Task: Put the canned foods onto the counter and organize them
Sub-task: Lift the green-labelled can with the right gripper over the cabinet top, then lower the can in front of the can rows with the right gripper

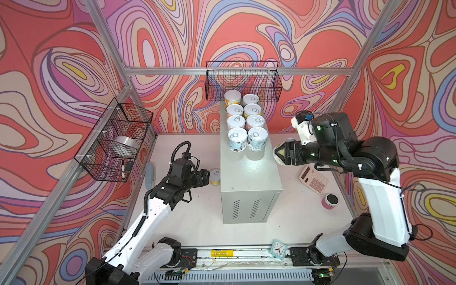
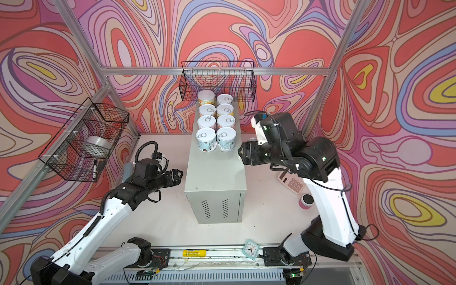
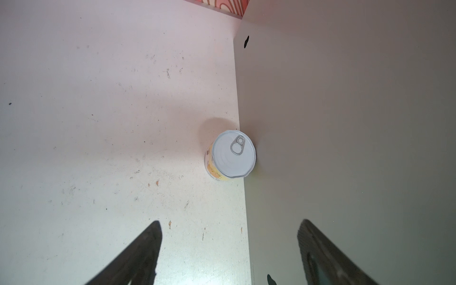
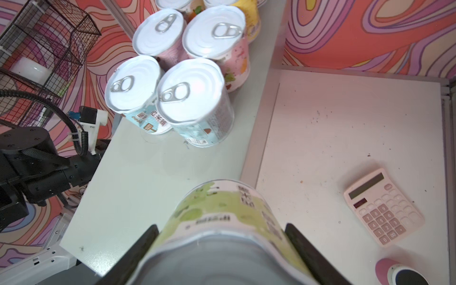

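Observation:
Several canned foods (image 1: 237, 138) (image 2: 226, 138) (image 4: 192, 93) stand upright in two rows on the far half of the counter (image 1: 249, 177) (image 2: 214, 172) (image 4: 153, 167), a grey metal box. My right gripper (image 1: 280, 153) (image 2: 243, 153) (image 4: 221, 226) is shut on a green-labelled can (image 4: 217, 204), held at the counter's right edge. A yellow-labelled can (image 1: 215, 177) (image 3: 233, 154) stands on the white table, touching the counter's left wall (image 3: 345, 148). My left gripper (image 1: 207, 177) (image 2: 178, 175) (image 3: 231, 222) hangs open just left of it, holding nothing. In a top view the counter hides this can.
A pink calculator (image 1: 313, 179) (image 4: 383, 206) and a small pink cylinder with a black top (image 1: 330, 201) lie right of the counter. A clock (image 1: 278, 248) and a yellow tube (image 1: 221, 253) sit on the front rail. Wire baskets hang at the back (image 1: 243, 81) and left (image 1: 116, 140).

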You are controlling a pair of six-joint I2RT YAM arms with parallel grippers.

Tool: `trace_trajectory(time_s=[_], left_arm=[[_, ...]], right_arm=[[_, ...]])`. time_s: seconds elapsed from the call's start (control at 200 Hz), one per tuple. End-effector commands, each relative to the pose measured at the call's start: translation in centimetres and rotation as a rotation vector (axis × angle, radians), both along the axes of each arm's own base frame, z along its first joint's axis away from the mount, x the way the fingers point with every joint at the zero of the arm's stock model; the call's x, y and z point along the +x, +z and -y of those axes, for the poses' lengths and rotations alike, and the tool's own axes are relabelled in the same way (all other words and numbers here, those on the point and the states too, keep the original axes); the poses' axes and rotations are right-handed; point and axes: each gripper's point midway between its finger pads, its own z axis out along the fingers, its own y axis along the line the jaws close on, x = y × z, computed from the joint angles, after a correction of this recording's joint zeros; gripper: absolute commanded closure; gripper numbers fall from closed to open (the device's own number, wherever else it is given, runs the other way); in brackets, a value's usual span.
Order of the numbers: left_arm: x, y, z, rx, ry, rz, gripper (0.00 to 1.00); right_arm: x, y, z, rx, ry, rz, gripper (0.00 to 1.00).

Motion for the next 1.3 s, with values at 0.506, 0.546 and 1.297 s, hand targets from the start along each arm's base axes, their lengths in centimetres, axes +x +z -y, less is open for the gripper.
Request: trace_trajectory(time_s=[0.506, 0.546, 1.297], left_arm=[[-0.2, -1.0, -0.6, 0.04, 0.013, -0.003, 0.13], [-0.1, -1.1, -0.6, 0.037, 0.014, -0.002, 0.13], [-0.1, -2.1, -0.9, 0.038, 0.039, 0.0, 0.12]], right_arm=[[1.5, -1.3, -4.8, -0.095, 0.006, 0.035, 1.0], [1.5, -1.5, -5.0, -0.101, 0.008, 0.032, 1.0], [2.4, -4.5, -6.5, -0.158, 0.013, -0.038, 0.3]])
